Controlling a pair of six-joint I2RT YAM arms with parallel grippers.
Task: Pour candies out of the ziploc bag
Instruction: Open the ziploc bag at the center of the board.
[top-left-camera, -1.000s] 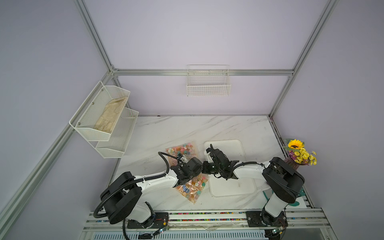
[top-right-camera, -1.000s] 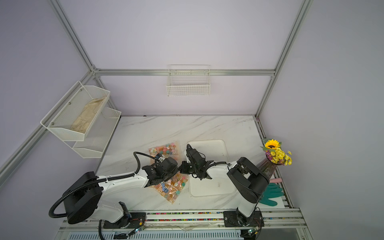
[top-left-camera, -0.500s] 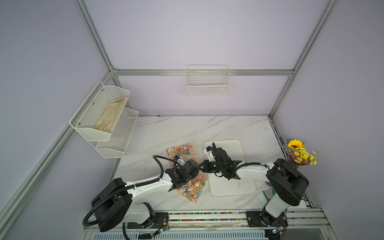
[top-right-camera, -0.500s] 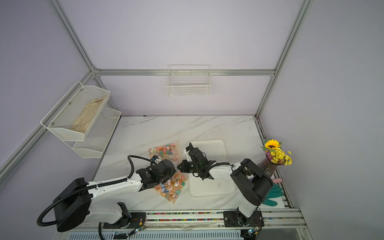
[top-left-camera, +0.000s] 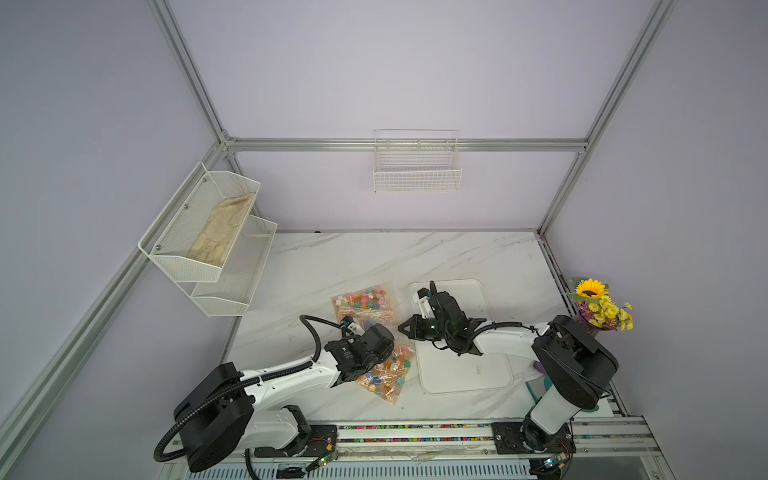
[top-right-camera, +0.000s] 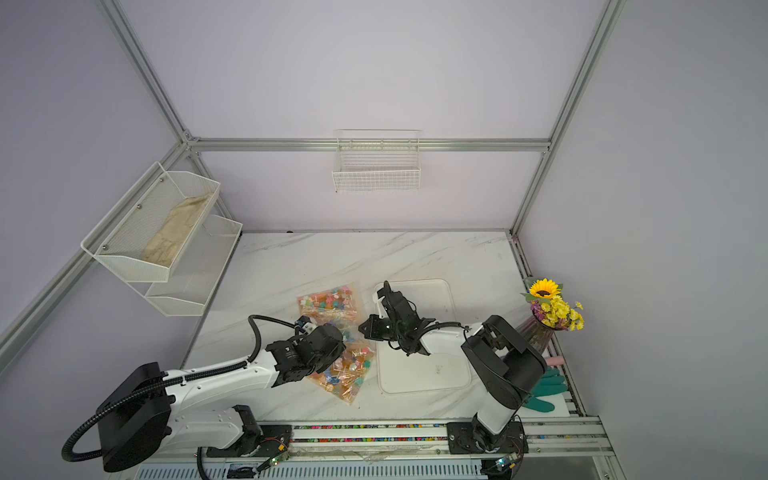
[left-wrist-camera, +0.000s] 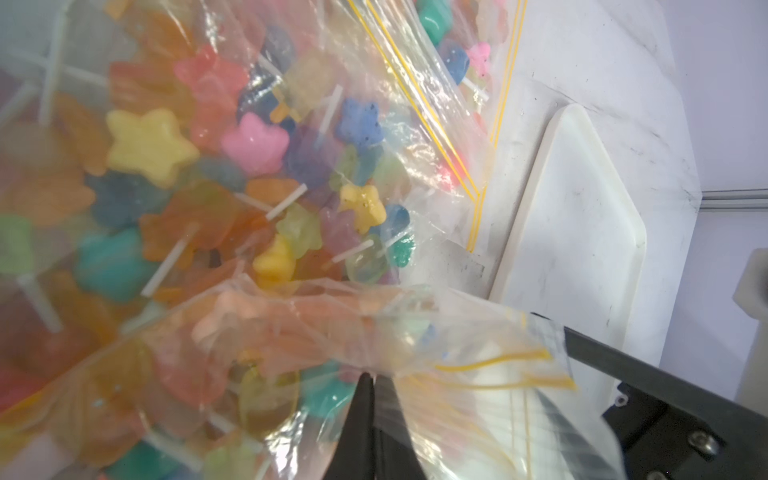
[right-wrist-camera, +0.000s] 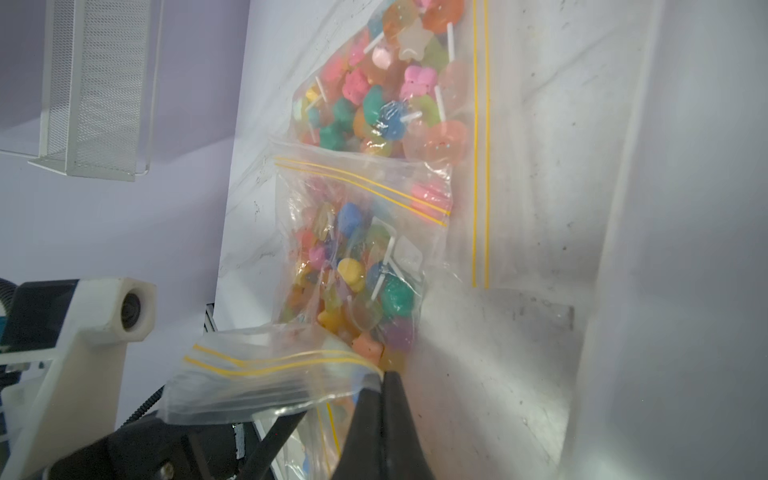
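A clear ziploc bag (top-left-camera: 388, 372) (top-right-camera: 347, 374) full of candies (left-wrist-camera: 151, 145) lies on the marble table left of the white tray (top-left-camera: 494, 299). The candies are star- and flower-shaped sweets on pale sticks. Its yellow-striped mouth end (right-wrist-camera: 257, 374) is lifted between both grippers. My left gripper (left-wrist-camera: 370, 376) is shut on the bag's film just behind the zip stripes. My right gripper (right-wrist-camera: 380, 376) is shut on the mouth edge beside it. In both top views the right gripper (top-left-camera: 402, 328) (top-right-camera: 360, 326) meets the left wrist over the bag's far end. The left fingertips are hidden there.
Two more candy-filled ziploc bags lie just beyond, one (right-wrist-camera: 353, 257) close by and one (top-left-camera: 363, 303) (right-wrist-camera: 395, 83) farther back. A flower vase (top-left-camera: 598, 307) and a green glove (top-right-camera: 544, 390) sit at the right edge. Mesh shelves (top-left-camera: 208, 232) and a wire basket (top-left-camera: 417, 166) hang on the walls.
The left arm has drawn back and its wrist has shifted slightly left. The right gripper has risen slightly. Both stay shut on the bag.
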